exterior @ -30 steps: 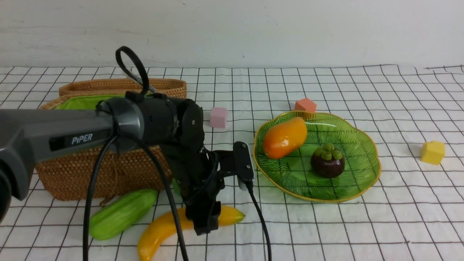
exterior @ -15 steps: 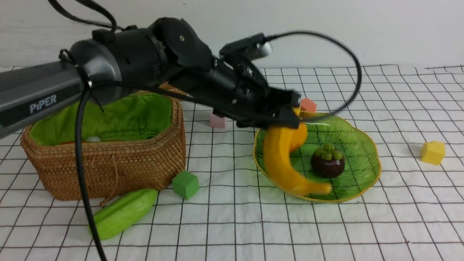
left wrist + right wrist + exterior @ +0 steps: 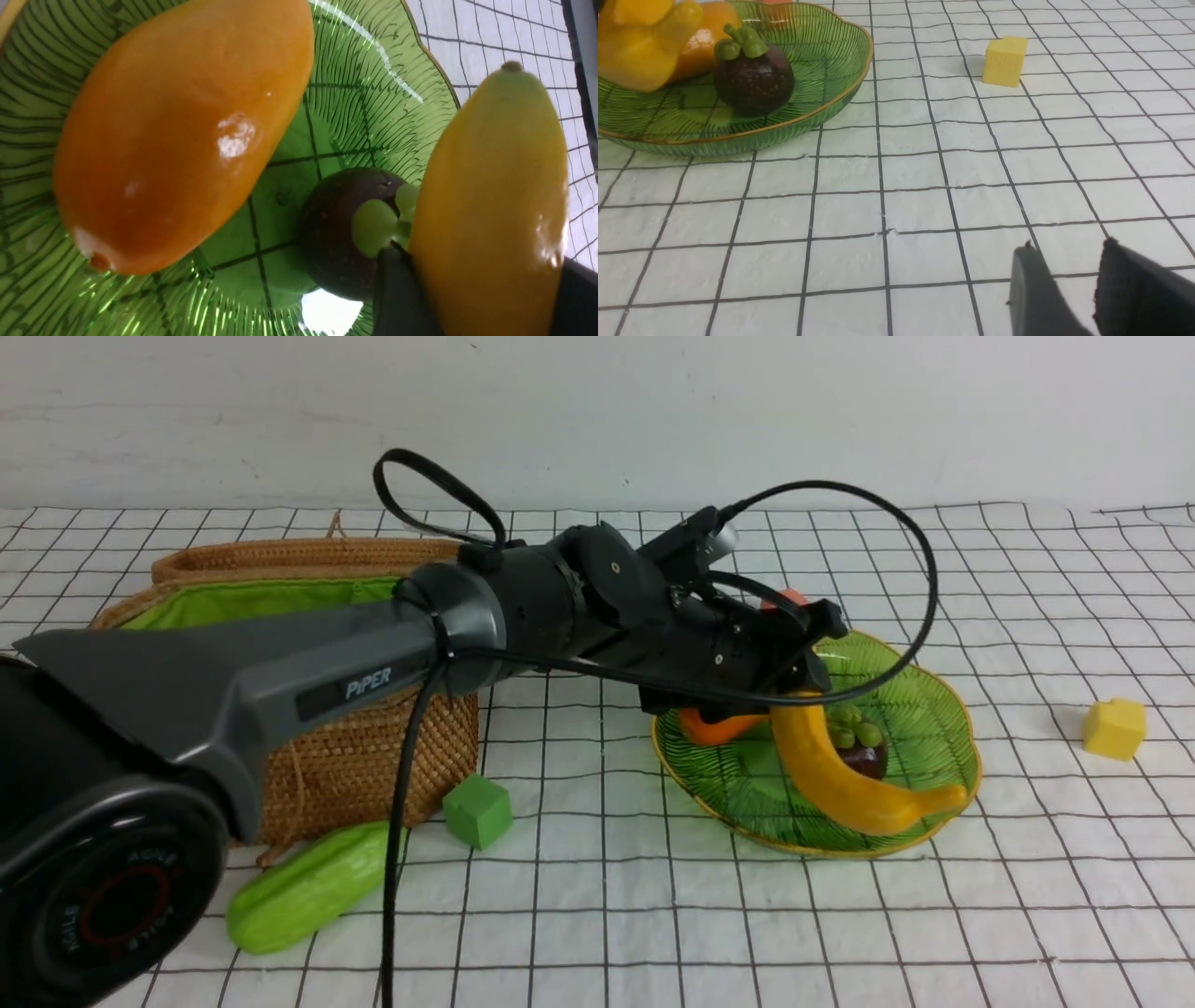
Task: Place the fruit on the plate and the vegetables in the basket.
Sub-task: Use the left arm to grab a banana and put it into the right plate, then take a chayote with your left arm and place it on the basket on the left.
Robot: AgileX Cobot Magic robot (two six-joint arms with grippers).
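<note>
Left wrist view: the banana [image 3: 490, 196] sits between the two fingers [image 3: 397, 298] of the left claw [image 3: 481, 298]. Both fingers flank it closely. You cannot tell from these pictures whether they are pressing it or merely bracketing it.

Position, front view, plate [image 3: 966, 747] read as a clock with 12 away from you: the banana runs from near the centre out to the rim at about 4 o'clock. Its far tip hangs in the air above the plate and its body leans over the mangosteen [image 3: 866, 754]. The mango [image 3: 714, 726] is at 9 o'clock, partly under the wrist.

Risks:
- The tip is still in the air, not in the bowl of the plate. If you let go here, the banana may pivot on the mangosteen and slide off onto the cloth at 4 o'clock.
- The mangosteen is round, so a nudge from the banana or a finger could roll it.
- If you pull the claw back low toward 9 o'clock, you may clip the mango or drag the plate. Lift clear first.
- The glass plate looks slick, so sideways pushes will likely shift it.

Outward: the gourd [image 3: 303, 887] lies on the cloth at the basket's [image 3: 364, 756] 6 o'clock, not yet inside. A green cube [image 3: 478, 810] sits just beside the gourd and could be caught in that pick.

Right wrist view: the right claw [image 3: 1080, 280] is slightly apart with nothing in it, hanging low over bare cloth.
</note>
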